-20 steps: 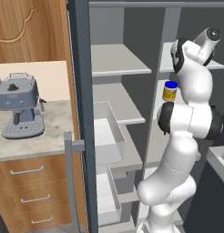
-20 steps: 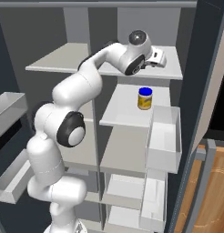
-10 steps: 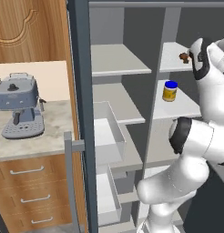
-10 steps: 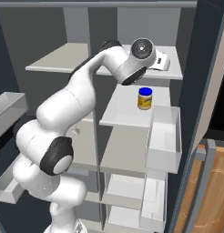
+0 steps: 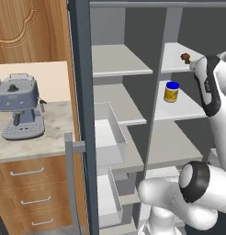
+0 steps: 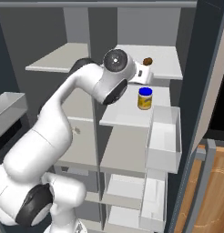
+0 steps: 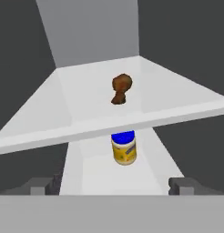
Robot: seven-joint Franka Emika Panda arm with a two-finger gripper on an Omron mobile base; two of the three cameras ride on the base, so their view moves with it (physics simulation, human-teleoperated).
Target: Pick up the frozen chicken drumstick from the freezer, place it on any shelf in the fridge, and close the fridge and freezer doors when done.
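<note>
From my remote station I see the chicken drumstick (image 7: 121, 88) lying on the top shelf (image 7: 77, 116) of the fridge (image 6: 136, 150), the right half of the tall dark grey unit, near the middle of that board and clear of its front edge. My gripper (image 7: 114, 185) faces the shelf from in front, its two dark fingertips (image 7: 183, 185) spread wide with nothing between them; it is released and touches neither the drumstick nor the shelf. On the board directly below the top shelf stands a yellow jar (image 7: 124, 148) with a blue lid, upright, just behind the top shelf's front edge as the hand camera sees it. In the left base view the drumstick (image 5: 185, 58) appears as a small brown lump on the same top shelf (image 5: 177, 59), above the jar (image 5: 171, 91), with the white arm (image 5: 211, 87) just to its right. In the right base view the drumstick (image 6: 147, 61) sits above the jar (image 6: 145, 98). Left of the fridge, the freezer (image 5: 119, 110) stands open, its pale shelves showing. Further left of the fridge, a grey coffee machine (image 5: 19, 106) sits on a counter (image 5: 36, 142) above wooden drawers (image 5: 34, 188).
</note>
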